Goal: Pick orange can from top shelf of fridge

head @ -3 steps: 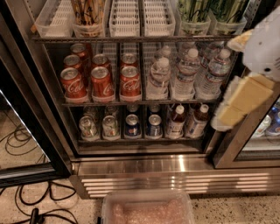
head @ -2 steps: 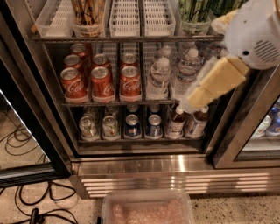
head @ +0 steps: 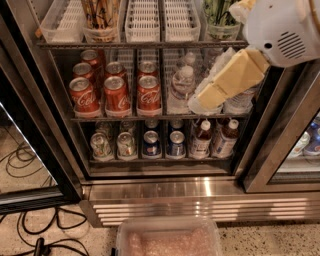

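Note:
The orange can (head: 100, 14) stands in a clear lane tray on the top shelf (head: 140, 44) of the fridge (head: 165, 190), left of centre, with its top cut off by the frame edge. My arm comes in from the upper right, a white housing (head: 286, 30) and a yellowish link (head: 231, 77). The gripper (head: 201, 103) is at the arm's lower end, in front of the water bottles on the middle shelf. It is well below and to the right of the orange can.
Empty white lane trays (head: 162, 20) sit right of the orange can, and green-streaked cans (head: 220, 12) further right. Red cola cans (head: 117, 92) and water bottles (head: 181, 85) fill the middle rack. A plastic bin (head: 167, 240) and cables (head: 35, 235) lie on the floor.
My arm has swung leftward and up across the fridge front, from the right edge to over the water bottles. The cans and bottles have not moved.

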Action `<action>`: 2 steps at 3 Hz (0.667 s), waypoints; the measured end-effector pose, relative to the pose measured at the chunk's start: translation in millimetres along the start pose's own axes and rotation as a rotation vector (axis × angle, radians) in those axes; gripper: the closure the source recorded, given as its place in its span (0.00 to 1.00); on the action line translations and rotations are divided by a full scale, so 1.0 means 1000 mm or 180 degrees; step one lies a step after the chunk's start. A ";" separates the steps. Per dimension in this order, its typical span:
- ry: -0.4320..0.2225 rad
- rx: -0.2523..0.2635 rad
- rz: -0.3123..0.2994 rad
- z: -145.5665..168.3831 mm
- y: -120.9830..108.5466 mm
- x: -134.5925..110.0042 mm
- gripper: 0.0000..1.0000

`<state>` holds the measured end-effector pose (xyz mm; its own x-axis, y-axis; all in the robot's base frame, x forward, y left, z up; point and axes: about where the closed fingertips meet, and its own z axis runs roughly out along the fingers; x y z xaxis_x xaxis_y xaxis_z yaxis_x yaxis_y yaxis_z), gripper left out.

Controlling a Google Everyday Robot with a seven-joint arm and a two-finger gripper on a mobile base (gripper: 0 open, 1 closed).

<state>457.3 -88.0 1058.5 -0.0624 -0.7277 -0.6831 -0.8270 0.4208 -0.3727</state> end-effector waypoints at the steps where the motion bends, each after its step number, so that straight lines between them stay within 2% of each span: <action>1: -0.0152 0.0066 0.0125 0.009 0.028 -0.008 0.00; 2: -0.0574 0.0080 0.0278 0.040 0.058 -0.042 0.00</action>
<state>434.2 -11.2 1040.0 -0.0302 -0.5800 -0.8141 -0.8086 0.4930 -0.3212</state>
